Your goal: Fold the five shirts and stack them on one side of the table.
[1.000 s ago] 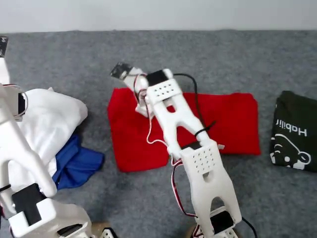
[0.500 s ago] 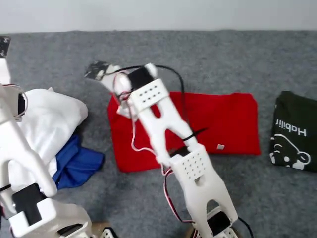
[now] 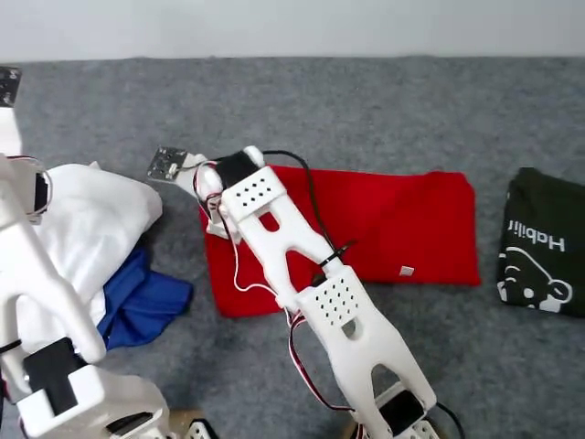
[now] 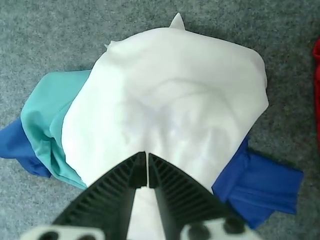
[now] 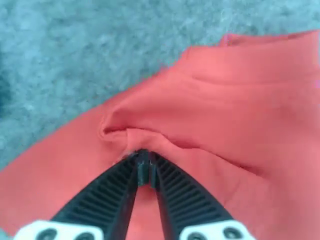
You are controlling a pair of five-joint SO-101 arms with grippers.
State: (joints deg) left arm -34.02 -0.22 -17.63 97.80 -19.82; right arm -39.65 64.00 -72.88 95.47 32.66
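Observation:
A red shirt (image 3: 402, 224) lies partly folded in the middle of the grey table. My right gripper (image 5: 143, 169) is shut on a raised fold of the red shirt (image 5: 240, 125) near its left edge; in the high view the right gripper (image 3: 218, 219) sits at that shirt's upper left corner. To the left is a pile with a white shirt (image 3: 87, 224) on top and a blue shirt (image 3: 142, 306) under it. A teal shirt (image 4: 42, 117) also pokes out of the pile. My left gripper (image 4: 147, 162) is shut above the white shirt (image 4: 170, 95).
A folded dark green shirt (image 3: 544, 242) with white print lies at the table's right edge. The left arm's white base (image 3: 64, 384) stands at the front left. Bare grey table (image 3: 366, 110) stretches along the back, up to a pale wall.
The right arm has swung to the left and lower, carrying its gripper from the red shirt's upper middle to its left corner. The left arm and the pile have not moved.

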